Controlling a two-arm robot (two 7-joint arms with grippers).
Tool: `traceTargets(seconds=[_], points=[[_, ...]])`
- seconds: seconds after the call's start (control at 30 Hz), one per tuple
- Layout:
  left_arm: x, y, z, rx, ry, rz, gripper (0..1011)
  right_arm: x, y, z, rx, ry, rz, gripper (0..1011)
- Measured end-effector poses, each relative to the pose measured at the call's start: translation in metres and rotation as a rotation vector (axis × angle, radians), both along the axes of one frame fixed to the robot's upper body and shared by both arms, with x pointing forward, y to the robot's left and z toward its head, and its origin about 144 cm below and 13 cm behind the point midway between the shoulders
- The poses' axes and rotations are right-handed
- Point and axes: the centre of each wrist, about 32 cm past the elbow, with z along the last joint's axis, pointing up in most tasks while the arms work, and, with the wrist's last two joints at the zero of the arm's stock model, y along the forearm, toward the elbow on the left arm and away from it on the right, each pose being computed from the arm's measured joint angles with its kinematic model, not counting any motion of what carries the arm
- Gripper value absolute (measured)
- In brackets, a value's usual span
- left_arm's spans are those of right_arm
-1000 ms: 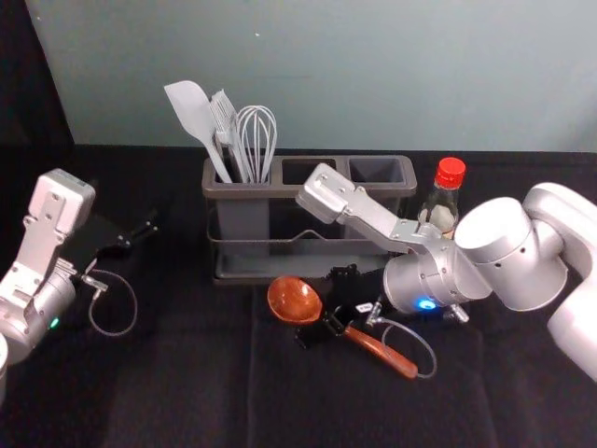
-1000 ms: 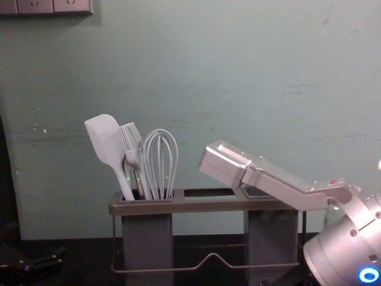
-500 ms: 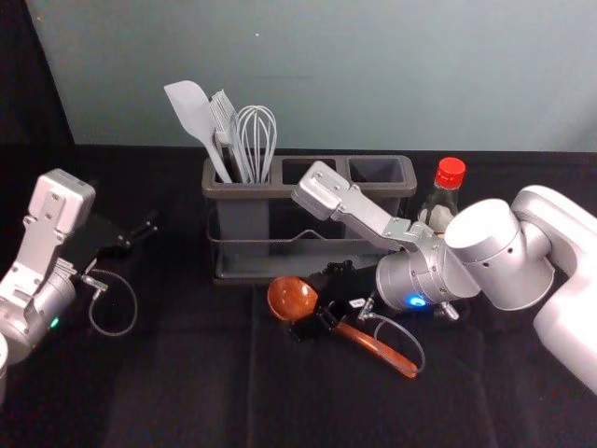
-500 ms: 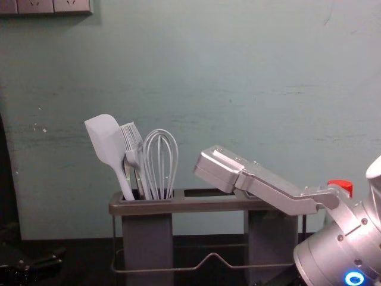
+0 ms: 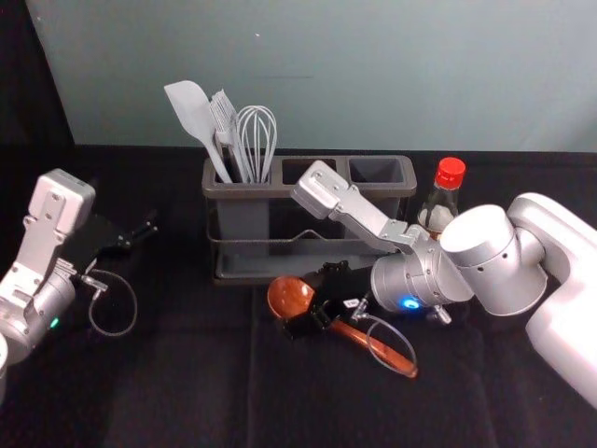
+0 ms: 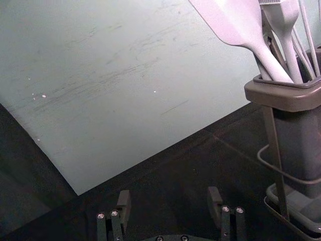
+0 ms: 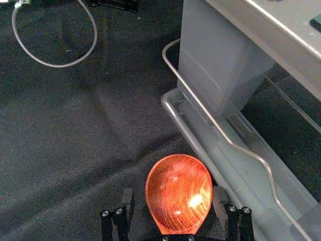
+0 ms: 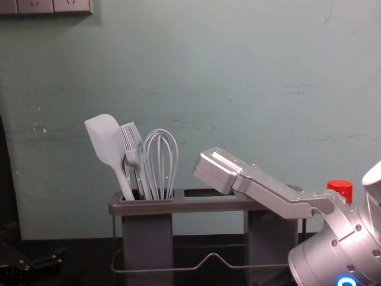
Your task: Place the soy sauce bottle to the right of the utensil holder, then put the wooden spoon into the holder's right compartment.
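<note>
Head view: utensil holder [image 5: 238, 190] ctr; R gripper [image 5: 315, 301] a bit left vs. earlier, fingers apart over spoon [image 5: 290, 296] in front of holder; L gripper [image 5: 140, 233] parked far left, fingers apart; bottle [image 5: 442, 200] right of holder, label [image 5: 435, 218] too small to read.

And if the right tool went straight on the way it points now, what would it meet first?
The right tool would most likely meet the spoon, which lies ahead between its open fingers. Depth is unclear, so the tips might pass beside it and touch the cloth first.
</note>
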Motion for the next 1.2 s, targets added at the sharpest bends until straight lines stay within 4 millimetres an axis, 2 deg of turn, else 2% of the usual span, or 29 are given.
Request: traceTargets(seconds=[1.1, 1.2], points=[[0.000, 0.000, 0.000, 0.000, 0.000, 0.000, 1005, -0.002, 0.001, -0.010, -0.002, 0.010, 0.008, 1002], [0.000, 0.000, 0.000, 0.000, 0.000, 0.000, 1005, -0.003, 0.001, -0.011, -0.002, 0.008, 0.010, 954]])
